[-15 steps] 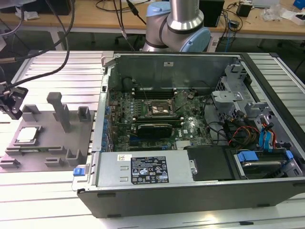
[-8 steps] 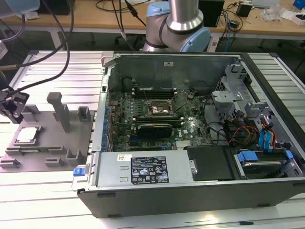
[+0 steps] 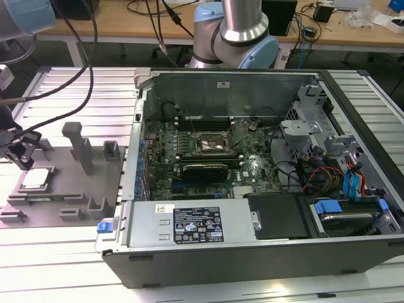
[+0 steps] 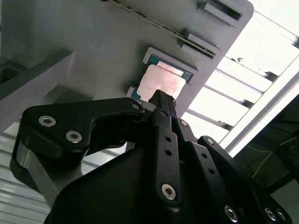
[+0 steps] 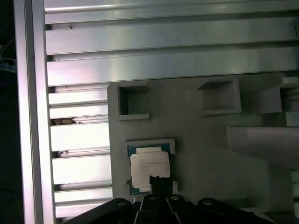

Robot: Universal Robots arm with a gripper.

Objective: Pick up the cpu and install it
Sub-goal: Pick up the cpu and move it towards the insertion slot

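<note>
Ribbed aluminium slat table (image 3: 63, 278); wooden bench (image 3: 126, 22) with cables behind. One open computer case (image 3: 189, 252) serves as landmark. To the exterior view's left of the case sits one flat grey matte plastic fixture plate (image 3: 69, 189) with several upright blocks. One cpu (image 3: 36, 178), a thin square with pale shiny metal top and green rim, lies in a recess of the plate, well apart from the case. One black gripper (image 3: 22, 158) hangs just over the cpu's edge, fingertips brought together into one narrow tip, gripping nothing. Inside the case are a green motherboard, one dark square socket (image 3: 211, 144) and a silver-grey power supply (image 3: 196, 224). One arm base (image 3: 233, 38) stands behind the case.
</note>
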